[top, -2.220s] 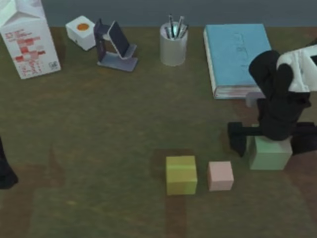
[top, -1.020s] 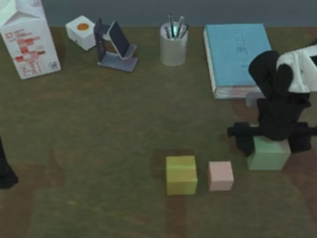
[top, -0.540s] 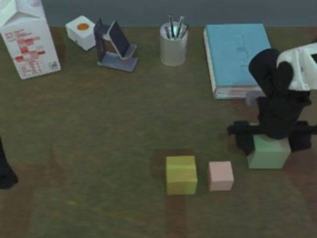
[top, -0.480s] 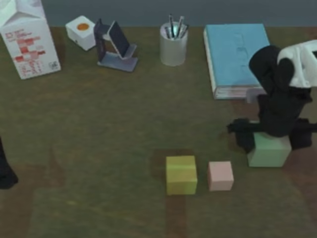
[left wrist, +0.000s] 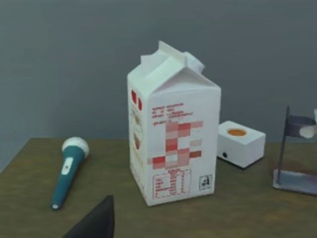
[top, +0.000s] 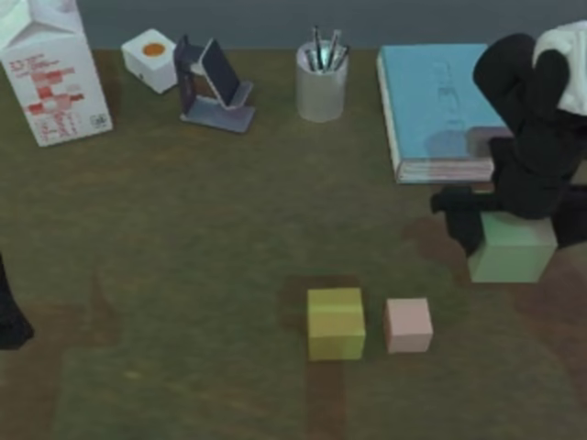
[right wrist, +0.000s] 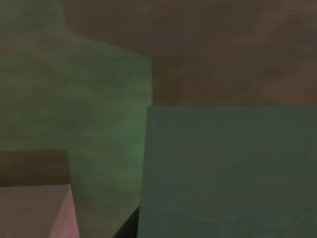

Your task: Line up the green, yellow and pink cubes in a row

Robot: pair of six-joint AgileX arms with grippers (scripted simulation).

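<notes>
We are gripping the green cube (top: 510,253) in our right gripper (top: 514,229), above the mottled green-brown table (top: 229,220), right of the pink cube (top: 408,324).

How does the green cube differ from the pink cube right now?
The green cube is the larger, pale green; the pink cube is smaller, pale pink. The right pincer is shut on the green cube at the top view's right edge; the pink cube sits free on the table, close beside the yellow cube. Both are plain matte cubes.
</notes>
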